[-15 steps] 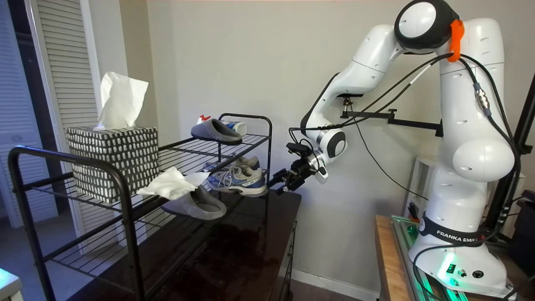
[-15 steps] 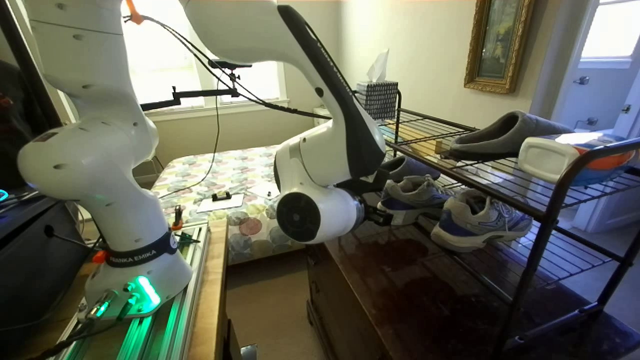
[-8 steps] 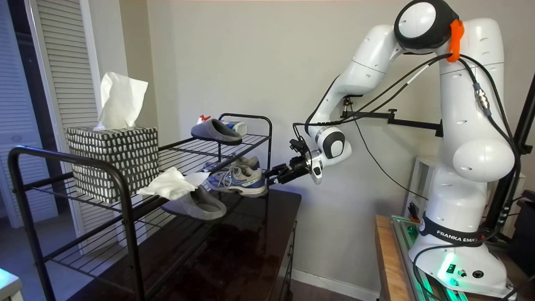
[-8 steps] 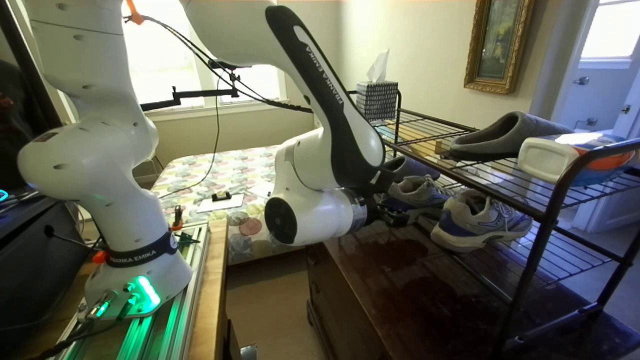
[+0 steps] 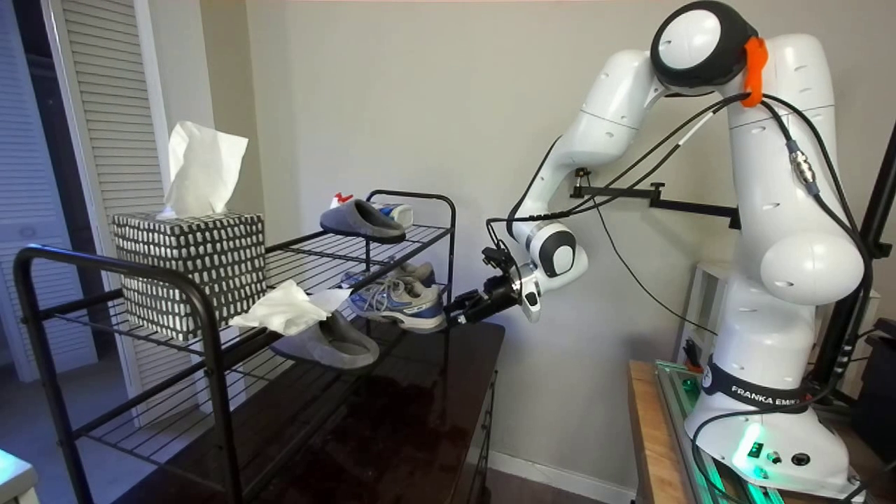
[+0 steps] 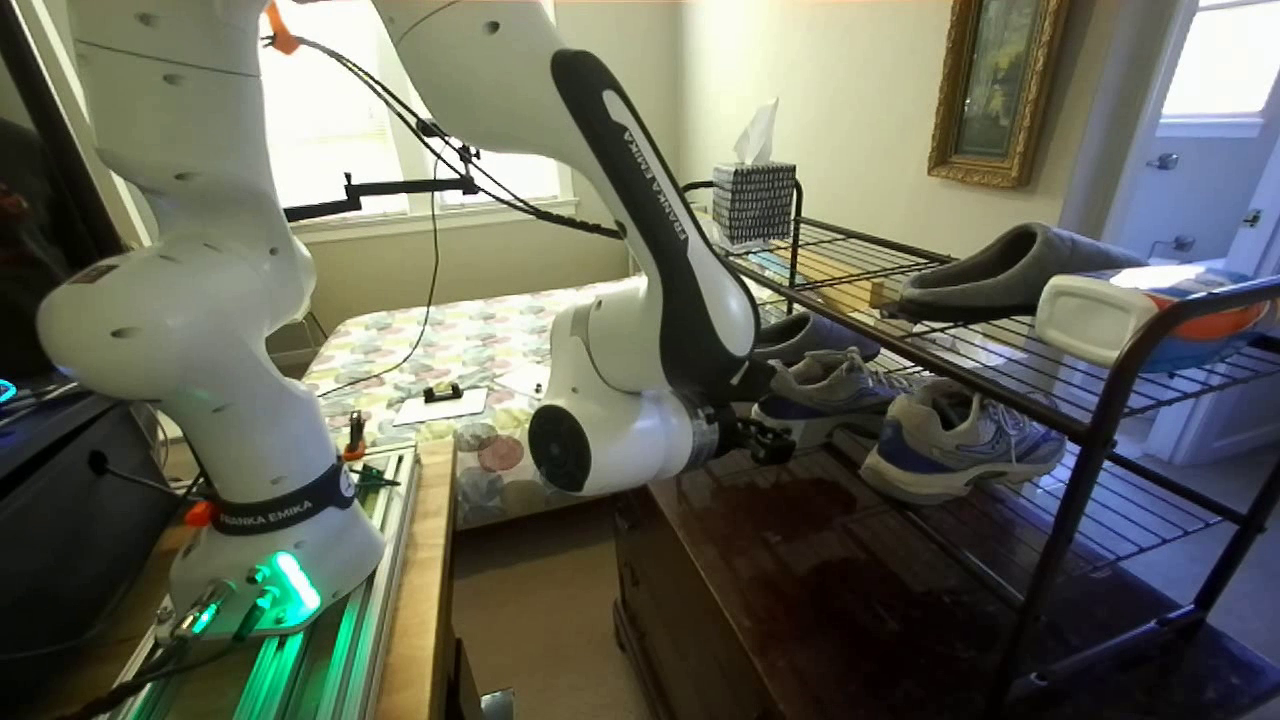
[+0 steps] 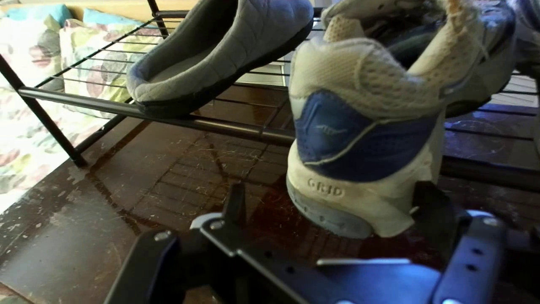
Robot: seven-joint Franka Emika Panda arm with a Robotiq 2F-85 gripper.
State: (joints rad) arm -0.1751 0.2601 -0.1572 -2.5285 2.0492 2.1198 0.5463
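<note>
One finger [image 7: 434, 209], in the wrist view at four o'clock from the near shoe [image 7: 365, 137], could jolt it if misaligned; the spread gripper [image 7: 331, 194] holds nothing.

White tissue [image 5: 204, 168] rises from a black-and-white patterned tissue box [image 5: 203, 255], a gray slipper [image 6: 1048, 275] lies just beside a white, blue and orange package [image 6: 1085, 318], a gold-framed picture [image 6: 988, 95] hangs on a pale wall [image 6: 840, 110], and a circle-print-covered bed [image 6: 480, 345] stands near bright windows [image 6: 320, 140].
</note>
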